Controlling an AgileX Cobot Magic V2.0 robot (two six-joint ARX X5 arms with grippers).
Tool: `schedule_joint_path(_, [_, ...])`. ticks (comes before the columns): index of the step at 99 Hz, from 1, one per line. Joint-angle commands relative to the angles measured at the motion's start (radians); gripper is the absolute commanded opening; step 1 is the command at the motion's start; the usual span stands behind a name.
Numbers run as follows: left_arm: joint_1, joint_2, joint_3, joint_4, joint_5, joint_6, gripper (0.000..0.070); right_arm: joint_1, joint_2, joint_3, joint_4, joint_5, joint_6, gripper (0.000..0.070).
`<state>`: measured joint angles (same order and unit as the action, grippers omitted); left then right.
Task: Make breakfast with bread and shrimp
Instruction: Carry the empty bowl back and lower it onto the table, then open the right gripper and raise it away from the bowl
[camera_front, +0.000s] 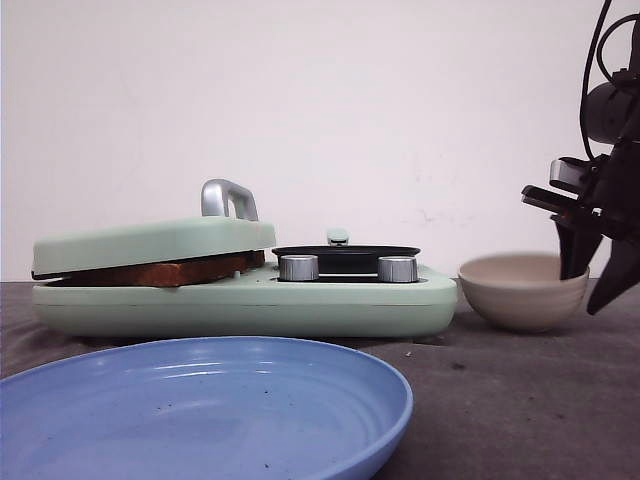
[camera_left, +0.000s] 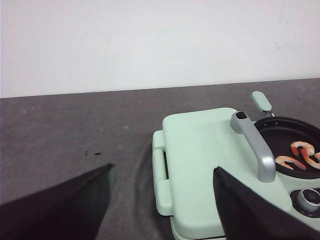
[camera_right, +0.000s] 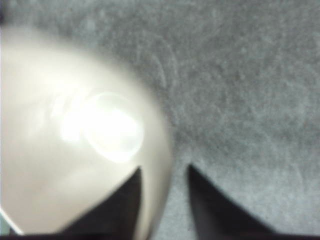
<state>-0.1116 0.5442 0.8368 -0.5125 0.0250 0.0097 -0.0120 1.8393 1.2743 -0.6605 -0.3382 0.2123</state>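
Note:
The bread shows only as a brown crust edge clamped under the shut green lid of the breakfast maker. The shrimp, a few orange-pink curled pieces, lie in the maker's black pan. My left gripper is open and empty, above the lid's hinge side, and it is out of the front view. My right gripper is open at the beige bowl. In the right wrist view its jaws straddle the bowl's rim, one finger inside, one outside.
A large blue plate lies at the front left. A silver handle stands on the lid, and two silver knobs sit by the pan. Grey cloth covers the table, with a white wall behind it.

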Motion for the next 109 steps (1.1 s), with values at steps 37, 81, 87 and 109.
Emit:
schedule_joint_path(37, [0.0,0.006,0.012,0.01,0.002,0.006,0.0364,-0.005,-0.131,0.084,-0.012,-0.003,-0.055,0.0268])
schedule_joint_path(81, [0.0,0.006,0.012,0.011,0.002,0.005,0.035,0.046,-0.513,0.122,0.017,-0.088,-0.04,0.0257])
schedule_joint_path(87, [0.0,0.006,0.012,0.011,0.002,0.004,0.0348,0.06,-0.556,0.122,0.017,-0.089,-0.04,0.0184])
schedule_joint_path(109, [0.0,0.006,0.012,0.011,0.004,-0.004,0.02,0.13,-0.671,0.122,0.013,-0.091,-0.045,0.0014])
